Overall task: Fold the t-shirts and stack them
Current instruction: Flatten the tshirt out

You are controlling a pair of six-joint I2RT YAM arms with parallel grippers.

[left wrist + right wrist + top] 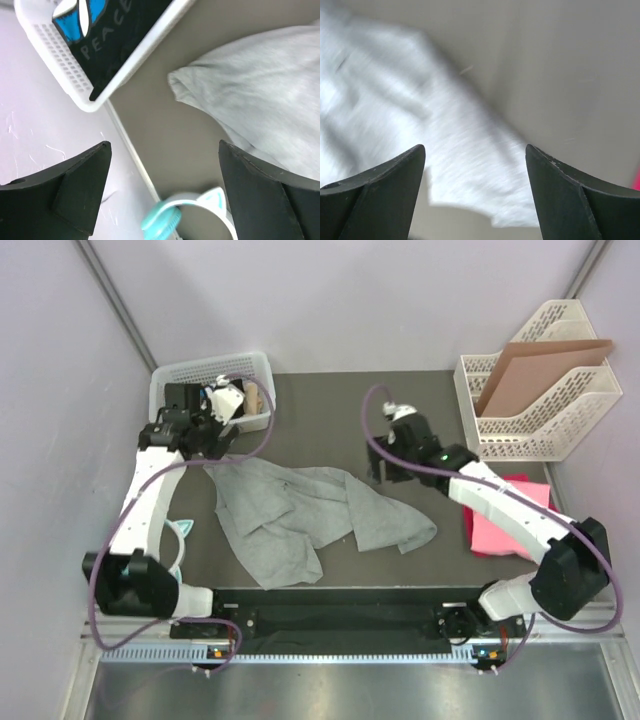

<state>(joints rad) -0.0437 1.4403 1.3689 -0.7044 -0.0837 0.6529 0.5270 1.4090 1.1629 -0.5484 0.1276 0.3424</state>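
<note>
Left gripper (164, 145): fingers spread wide, nothing between them, poised over bare table beside a rounded fold of the grey t-shirt (300, 515). Right gripper (474, 147): also splayed and empty, above the shirt's far right edge; that view is blurred. Grey shirt lies unfolded and rumpled mid-table, soft heathered knit, creased, with a lobe trailing right. Folded pink t-shirt (495, 530) lies flat at the right edge, partly under the right arm. White perforated plastic basket (175, 380) sits in the far left corner and holds a black item with a blue-and-white graphic and "PEACE" lettering (107, 42), plus a tan object I cannot identify. White slotted file rack (560, 430), far right, holds a stiff brown cardboard sheet (540, 365) leaning at a slant. Teal cat-ear headphones (180, 535) lie near the left arm. Table (320, 410) is dark and matte.
</note>
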